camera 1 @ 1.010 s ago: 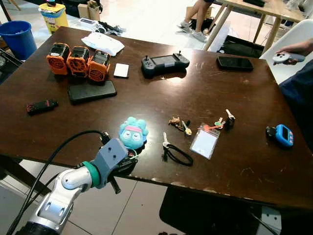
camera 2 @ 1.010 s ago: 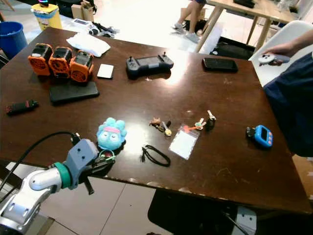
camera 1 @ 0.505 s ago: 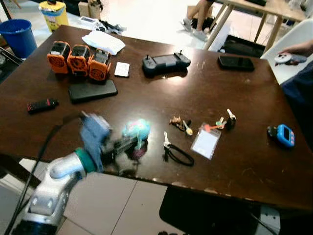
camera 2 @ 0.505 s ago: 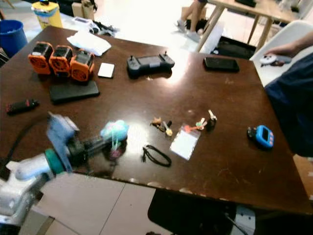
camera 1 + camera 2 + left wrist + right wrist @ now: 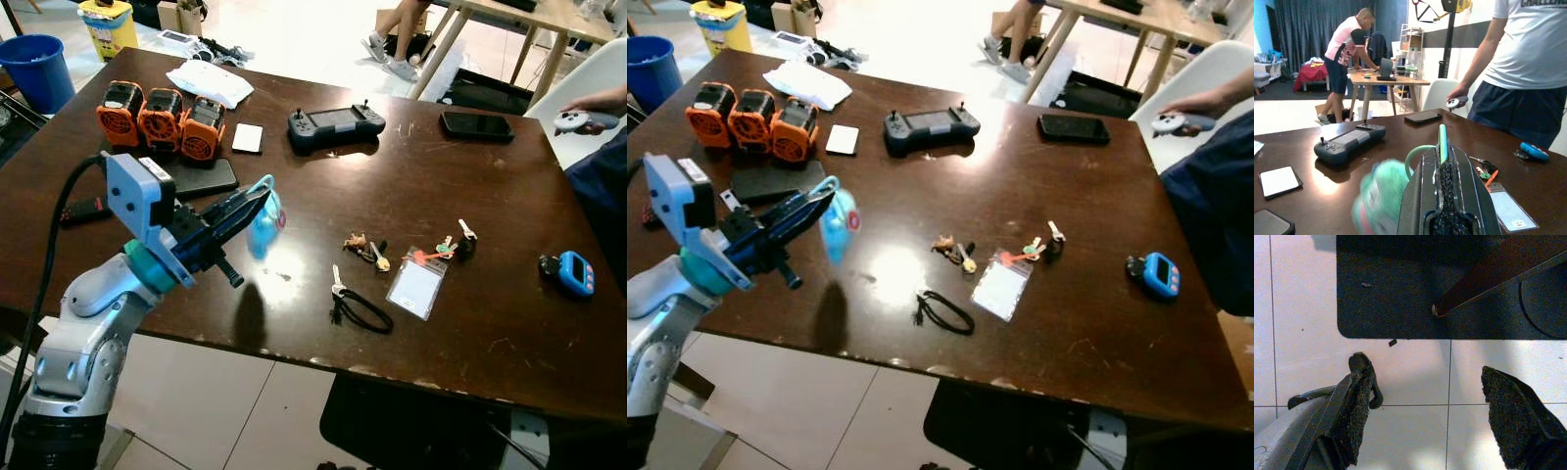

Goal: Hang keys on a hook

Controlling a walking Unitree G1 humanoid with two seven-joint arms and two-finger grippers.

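**One plush keychain lifted off the table**

One plush keychain (image 5: 263, 217), turquoise with a pink patch, hangs in the air over the near left part of the brown table (image 5: 411, 176), its long axis close to vertical, the loop up and the soft body pointing down, blurred. The left gripper (image 5: 257, 199) has its two black fingers pressed together on the teal loop. The silver left arm rises from beyond the table's near edge and the wrist slants up toward the table's middle. Toward the near right lie a key bunch (image 5: 364, 249), a black cord (image 5: 359, 308) and a clear badge holder (image 5: 415, 284).

From the left wrist, the closed fingers (image 5: 1444, 196) point across the table toward a dark game controller (image 5: 1349, 142), the teal loop (image 5: 1418, 154) caught between them and the plush blurred just beside them.

From the right wrist, the right gripper (image 5: 1427, 416) hangs with its fingers spread wide above a tiled floor (image 5: 1303, 308).
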